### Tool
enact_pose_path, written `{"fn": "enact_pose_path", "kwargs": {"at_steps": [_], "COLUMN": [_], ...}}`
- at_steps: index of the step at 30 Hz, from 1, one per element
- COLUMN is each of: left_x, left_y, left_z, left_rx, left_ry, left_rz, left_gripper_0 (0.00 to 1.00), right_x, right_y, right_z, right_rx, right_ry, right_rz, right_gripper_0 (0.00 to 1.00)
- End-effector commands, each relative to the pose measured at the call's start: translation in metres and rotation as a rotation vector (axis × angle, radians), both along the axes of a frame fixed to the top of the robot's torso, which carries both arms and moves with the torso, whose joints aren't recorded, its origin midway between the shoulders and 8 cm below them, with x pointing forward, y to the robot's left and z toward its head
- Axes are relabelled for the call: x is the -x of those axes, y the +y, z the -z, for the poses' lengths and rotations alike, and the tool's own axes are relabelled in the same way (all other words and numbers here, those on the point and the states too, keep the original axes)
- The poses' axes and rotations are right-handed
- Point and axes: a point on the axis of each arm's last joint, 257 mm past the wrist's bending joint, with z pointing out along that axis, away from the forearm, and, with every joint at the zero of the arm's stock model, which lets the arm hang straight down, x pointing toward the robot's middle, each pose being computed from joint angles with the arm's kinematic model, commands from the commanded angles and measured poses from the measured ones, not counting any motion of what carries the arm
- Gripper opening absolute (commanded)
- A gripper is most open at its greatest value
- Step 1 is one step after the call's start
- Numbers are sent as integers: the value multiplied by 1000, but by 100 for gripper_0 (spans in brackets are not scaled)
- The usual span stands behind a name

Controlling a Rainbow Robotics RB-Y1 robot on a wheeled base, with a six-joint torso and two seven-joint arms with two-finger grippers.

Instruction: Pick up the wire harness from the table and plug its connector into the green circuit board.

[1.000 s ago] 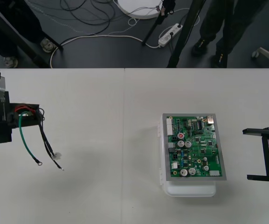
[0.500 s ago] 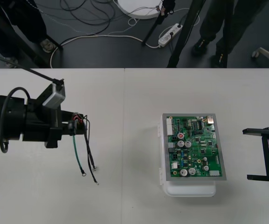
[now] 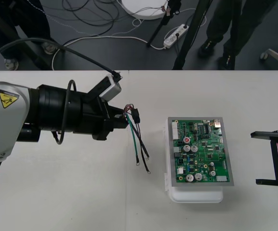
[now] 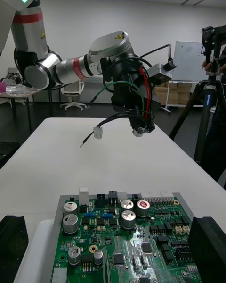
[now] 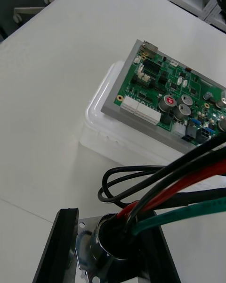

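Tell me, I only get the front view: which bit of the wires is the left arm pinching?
Observer: In the left wrist view, the left fingers are shut on the round metal socket where the wires come out.
Operator: Is the little plug lying on the table?
Observer: It doesn't look like it. In the right wrist view, the plug dangles in the air, short of the green board.
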Motion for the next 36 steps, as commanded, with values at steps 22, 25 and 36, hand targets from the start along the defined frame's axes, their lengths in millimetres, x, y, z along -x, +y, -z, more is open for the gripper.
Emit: {"fn": "enact_pose_path", "kwargs": {"at_steps": [22,25,36], "left_x": [-65,-74,-87], "left_y": [-86,-86,-86], "left_z": [-79,-80,-88], "left_rx": [85,84,80], "left_ry": [-151,-159,-190], "left_rz": [-134,-140,-152], "left_gripper_0": [0,0,0], "right_x": [0,-4,-16], "right_y": [24,33,81], "right_z": [-63,-67,-91], "right_rx": [-161,-162,-165], "right_ry": [15,28,168], "right_rz": [-58,-47,-34], "right_gripper_0": [100,100,100]}}
